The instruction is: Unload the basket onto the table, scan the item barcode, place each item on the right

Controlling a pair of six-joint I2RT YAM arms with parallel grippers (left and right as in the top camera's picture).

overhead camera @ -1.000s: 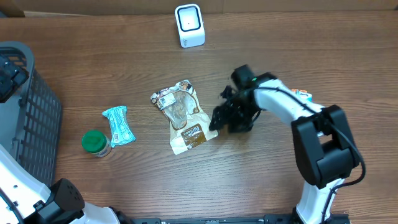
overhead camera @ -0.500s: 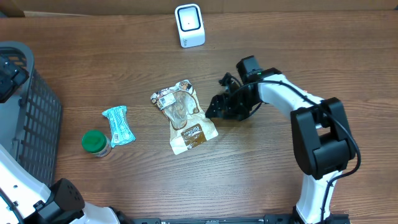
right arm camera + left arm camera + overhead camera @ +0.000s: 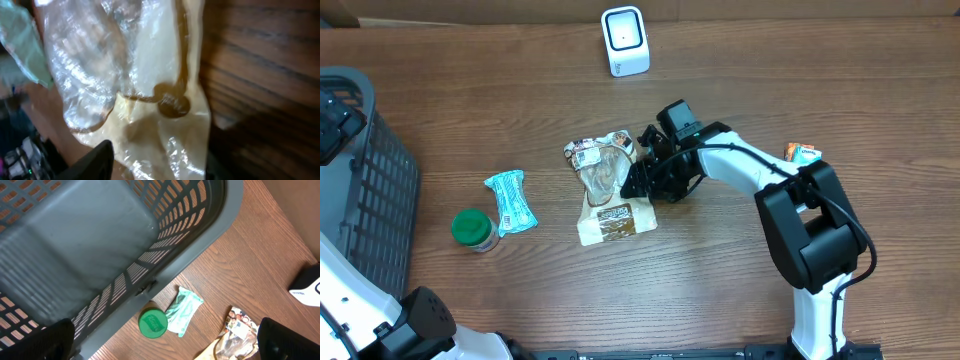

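The right pincer (image 3: 638, 185) is down on the crinkly snack pouch (image 3: 608, 200) at the middle of the surface (image 3: 720, 290), clamped or not I can't tell; slick film could slip free before the scanner (image 3: 624, 40).

Pouch (image 3: 605, 195): soft plastic snack bag, mid-scene. Far half is clear film, crinkled and glossy, w/ pale contents showing through. Near half is a tan panel w/ a dark brown label, print too small to read. Small white printed patch at the far-left corner; can't tell if it's the barcode. Lies long axis near–far, tilted slightly left at the far end.

Scanner (image 3: 624, 40): white rounded box w/ dark-rimmed window, at far edge, centre. Well apart from pouch, just right of its line.
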